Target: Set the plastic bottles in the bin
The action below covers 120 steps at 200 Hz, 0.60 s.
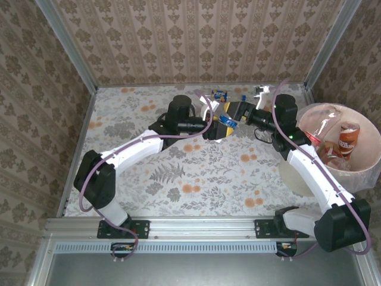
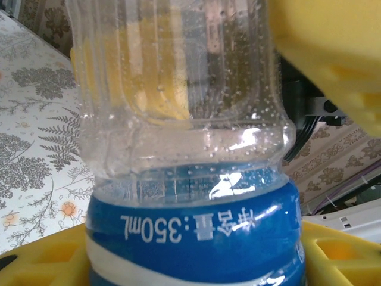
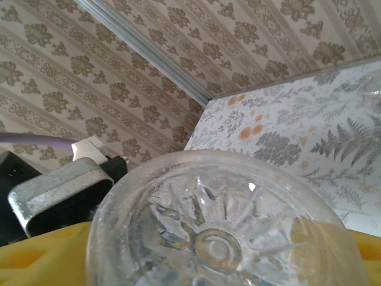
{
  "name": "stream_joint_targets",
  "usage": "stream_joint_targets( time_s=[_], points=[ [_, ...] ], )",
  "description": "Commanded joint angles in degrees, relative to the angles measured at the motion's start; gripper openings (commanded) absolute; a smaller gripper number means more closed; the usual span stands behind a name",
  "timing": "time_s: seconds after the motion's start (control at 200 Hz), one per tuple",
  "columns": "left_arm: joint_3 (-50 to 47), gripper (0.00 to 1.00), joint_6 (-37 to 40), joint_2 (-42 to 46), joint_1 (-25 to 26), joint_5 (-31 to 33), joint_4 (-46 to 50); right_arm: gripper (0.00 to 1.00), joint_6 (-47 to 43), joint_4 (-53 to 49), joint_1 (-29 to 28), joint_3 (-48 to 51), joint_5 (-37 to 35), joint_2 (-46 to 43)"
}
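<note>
Left gripper (image 1: 216,125) clamps blue-label bottle (image 2: 196,238) | right gripper (image 1: 239,111) at its base, grip unclear | bin (image 1: 364,146) right, bottles (image 1: 348,138) inside

Blue-labelled clear bottle (image 1: 224,121) is central; bin (image 1: 367,130) at right holds perhaps two red-labelled bottles (image 1: 348,139).

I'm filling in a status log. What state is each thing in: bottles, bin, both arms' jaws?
Clear plastic bottle with blue label: held above the table between both arms.
Left jaws: shut on that bottle.
Right jaws: at the bottle's base, grip unclear.
Large round bin with pale pink liner: upright, open, partly filled.
Red-labelled plastic bottle: inside the bin.
Small bottles by the back wall: on the table, not binned.
</note>
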<state>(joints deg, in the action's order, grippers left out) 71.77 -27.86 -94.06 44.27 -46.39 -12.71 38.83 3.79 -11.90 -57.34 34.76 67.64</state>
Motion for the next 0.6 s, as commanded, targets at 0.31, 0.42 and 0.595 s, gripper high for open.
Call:
stream_joint_targets(
  time_s=[0.31,0.42,0.595],
  points=[
    [2.91,0.00,-2.20,-1.66,0.16,-3.02,-2.76,0.52,-1.56,0.22,-0.18,-0.30,1.42,-0.49],
    [3.07,0.21,-2.63,-1.65,0.04,-3.69,-2.85,0.52,-1.96,-0.60,-0.21,-0.39,-0.09,-0.88],
    [3.03,0.65,-2.79,-0.47,-0.19,-2.48,-1.43,0.49,-3.24,-2.93,-0.14,-0.66,-3.26,-2.14]
  ],
)
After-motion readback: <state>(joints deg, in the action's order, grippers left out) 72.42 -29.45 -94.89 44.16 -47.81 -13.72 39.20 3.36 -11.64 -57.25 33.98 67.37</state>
